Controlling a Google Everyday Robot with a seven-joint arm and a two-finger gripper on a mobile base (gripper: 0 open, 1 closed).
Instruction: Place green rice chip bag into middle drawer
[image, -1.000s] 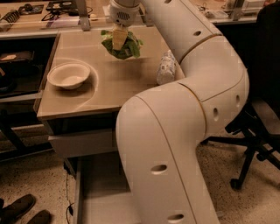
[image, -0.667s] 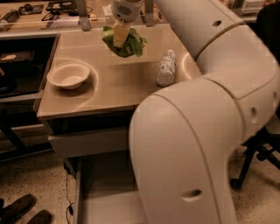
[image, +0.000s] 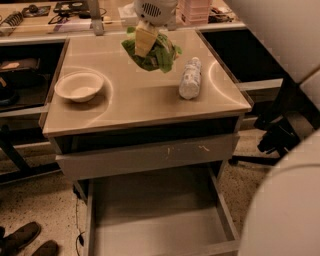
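Camera view: hand (image: 145, 39) still clamped on green rice chip bag (image: 160, 55) above tabletop (image: 140, 102), arm (image: 285, 200) now clear of middle drawer (image: 155, 225).

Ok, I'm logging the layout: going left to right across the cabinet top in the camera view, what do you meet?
white bowl → green rice chip bag, held by the gripper over the back of the top → white patterned bottle

The gripper (image: 145, 36) above the bench (image: 140, 107), jaws pinching the green rice chip bag (image: 159, 54), white bowl (image: 80, 86) on the left, white bottle (image: 190, 77) lying on the right, middle drawer (image: 155, 220) open below
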